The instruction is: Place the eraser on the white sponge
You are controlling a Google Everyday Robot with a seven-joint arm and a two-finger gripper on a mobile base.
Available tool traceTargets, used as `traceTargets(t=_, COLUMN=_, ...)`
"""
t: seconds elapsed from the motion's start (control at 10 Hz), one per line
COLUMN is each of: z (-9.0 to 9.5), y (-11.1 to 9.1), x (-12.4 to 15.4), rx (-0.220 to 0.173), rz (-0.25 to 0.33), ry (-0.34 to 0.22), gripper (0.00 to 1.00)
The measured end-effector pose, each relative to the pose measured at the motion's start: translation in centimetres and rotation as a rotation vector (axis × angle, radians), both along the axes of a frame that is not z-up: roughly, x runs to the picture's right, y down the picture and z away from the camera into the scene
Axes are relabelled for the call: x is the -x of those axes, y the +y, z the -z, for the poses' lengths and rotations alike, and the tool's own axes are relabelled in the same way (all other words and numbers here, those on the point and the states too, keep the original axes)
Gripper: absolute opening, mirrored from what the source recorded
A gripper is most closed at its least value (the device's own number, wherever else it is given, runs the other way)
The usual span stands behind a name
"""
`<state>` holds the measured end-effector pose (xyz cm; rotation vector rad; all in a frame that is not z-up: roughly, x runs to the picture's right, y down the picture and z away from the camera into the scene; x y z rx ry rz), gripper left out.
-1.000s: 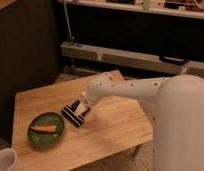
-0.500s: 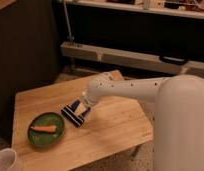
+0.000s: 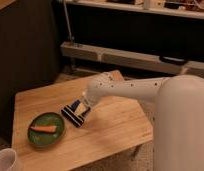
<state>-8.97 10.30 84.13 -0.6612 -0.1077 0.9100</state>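
- Evidently the work stood at the pick-up step: the gripper (image 3: 83,107) was above the wooden table (image 3: 115,125), near its middle, at the end of the white arm (image 3: 130,90) that reached in from the right.
- The eraser (image 3: 71,114), a dark block with pale stripes, lay on the tabletop just left of the gripper.
- Whether the gripper had clamped on the eraser or not could not be told from this view.
- A green plate (image 3: 33,136) sat near the eraser on its left, apart from it, with an orange carrot piece (image 3: 44,128) lying on it; a white cup (image 3: 7,161) stood at the table's near left corner.
- No white sponge could be made out anywhere on the visible tabletop; it may have been hidden behind the arm.
- The next move probably called for a firm hold on the eraser, a lift clear of the wood, and then a carry to the sponge once that was located, keeping away from the plate.
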Motion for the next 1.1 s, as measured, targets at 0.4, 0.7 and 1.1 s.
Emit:
traceTargets(t=0.4, z=2.5, y=2.2, x=2.5, rx=-0.085, rz=0.122, ry=0.049, gripper=0.80)
traceTargets(t=0.7, z=2.1, y=4.2, x=2.7, rx=-0.030, rz=0.170, ry=0.125, gripper=0.80)
traceTargets(t=1.1, z=2.2, y=5.3, x=2.4, rx=0.038, rz=0.159, ry=0.115, gripper=0.80)
